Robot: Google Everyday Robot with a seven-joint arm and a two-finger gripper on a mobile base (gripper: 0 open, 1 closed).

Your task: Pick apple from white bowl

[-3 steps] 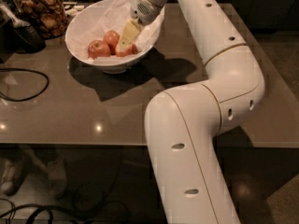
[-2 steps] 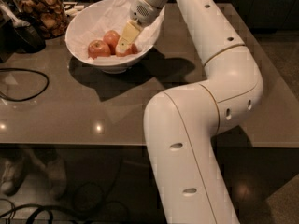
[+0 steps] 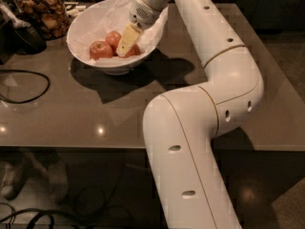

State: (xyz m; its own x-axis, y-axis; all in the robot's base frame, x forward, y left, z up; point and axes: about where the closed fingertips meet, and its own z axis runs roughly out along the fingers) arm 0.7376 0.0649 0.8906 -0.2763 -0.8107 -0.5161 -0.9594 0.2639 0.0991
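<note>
A: Item one, nearest?
B: Robot arm (image 3: 190, 151), white, jointed, rising from the bottom edge and bending back over the table (image 3: 95, 113).

A: On the table, left side?
B: Black cable (image 3: 28, 85), looped, lying well apart from the bowl.

A: The task's thing?
B: White bowl (image 3: 112, 66), standing at the far middle of the table and lined with crumpled white paper (image 3: 102, 15). Red apples inside: one (image 3: 100, 49) at the left, another (image 3: 113, 37) just behind it, and a third partly hidden.

A: Gripper?
B: Gripper (image 3: 124, 46), white, tilted down into the bowl and resting on or just over the apples. It is partly open; I cannot tell whether it has hold of one.

A: Change over the last second?
B: Hardly any. The gripper sits in the same spot; the apples and bowl lie as before.

A: Farthest?
B: Glass jar (image 3: 40, 11) of brown snacks, at the far left corner.
</note>
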